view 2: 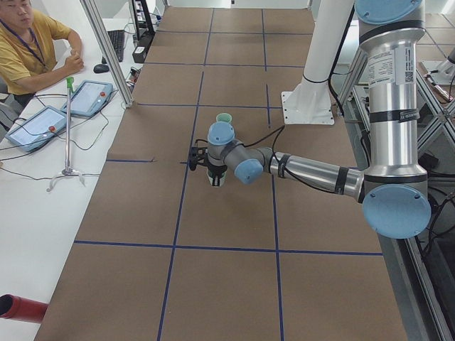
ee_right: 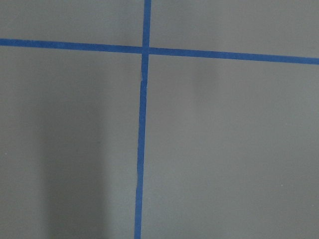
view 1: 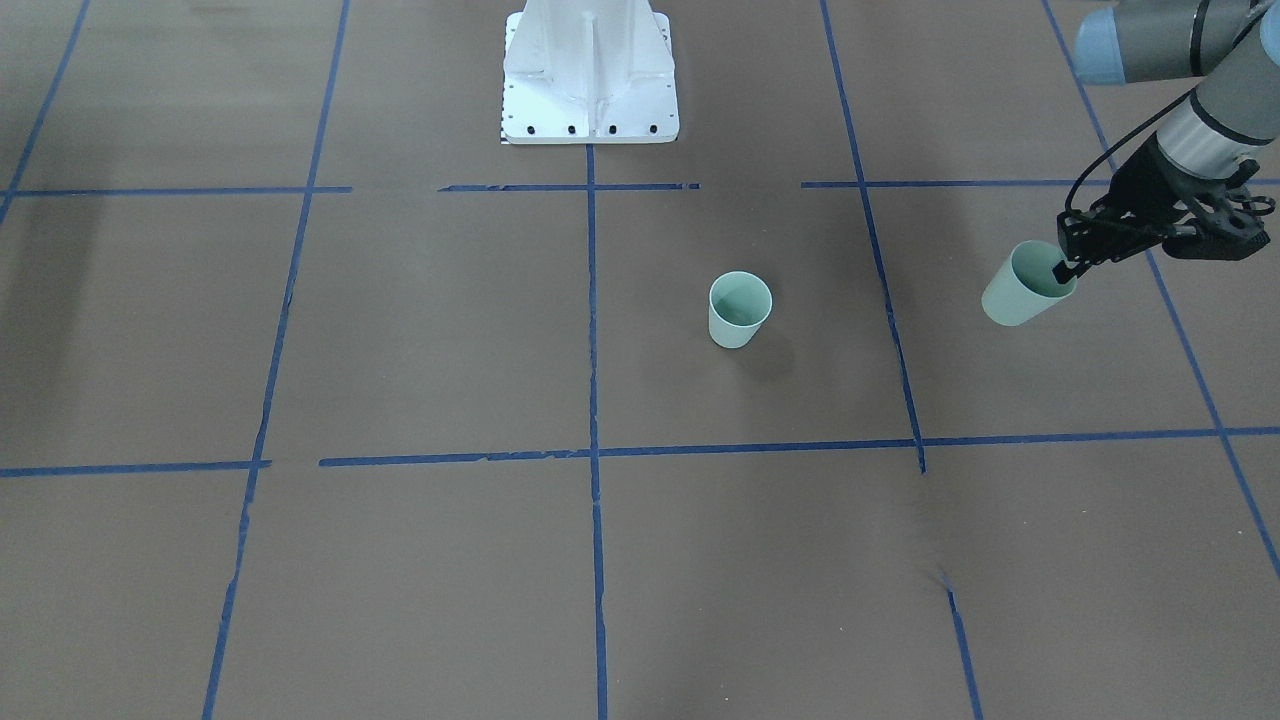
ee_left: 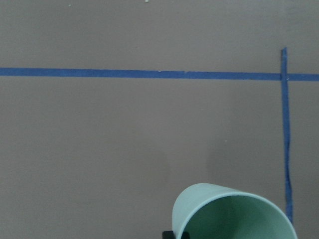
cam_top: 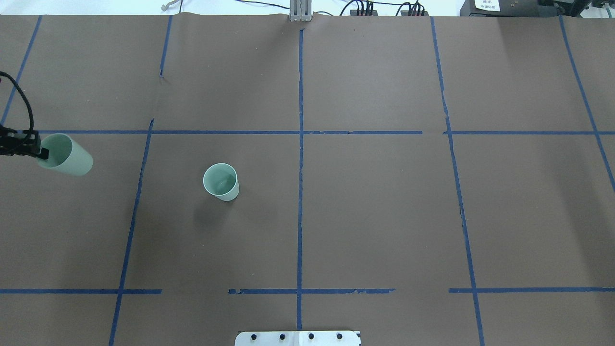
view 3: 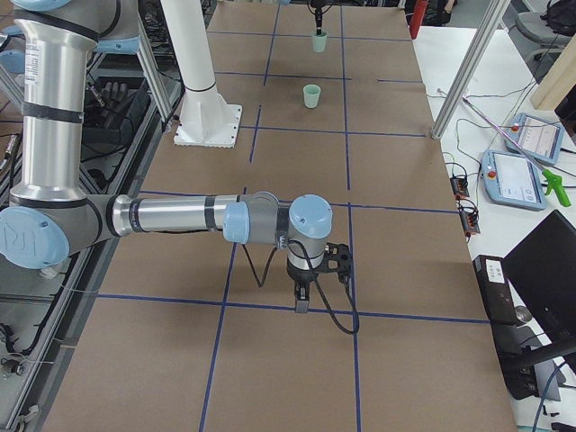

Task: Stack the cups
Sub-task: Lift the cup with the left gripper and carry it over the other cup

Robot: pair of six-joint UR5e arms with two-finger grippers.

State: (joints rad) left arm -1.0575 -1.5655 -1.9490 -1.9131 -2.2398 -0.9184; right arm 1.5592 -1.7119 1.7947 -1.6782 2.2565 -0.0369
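Where the table's left side begins in the overhead view, the left gripper (cam_top: pixel 43 153) is clamped on the rim of one mint-green cup (cam_top: pixel 67 156), with one finger inside its mouth. Well apart from it, just left of the centre blue tape line (cam_top: pixel 300 192) on the brown table (cam_top: pixel 384 216), the second cup (cam_top: pixel 221 181) stands upright, mouth up. Farther right, the right gripper (view 3: pixel 301 304) hangs near a tape line. I cannot tell whether its claw is apart or together.

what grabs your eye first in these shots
The left gripper pinches a mint cup by its rim at the left end of the table. The second cup stands upright, free, nearer the middle. The right arm hangs high over the opposite end, away from both.
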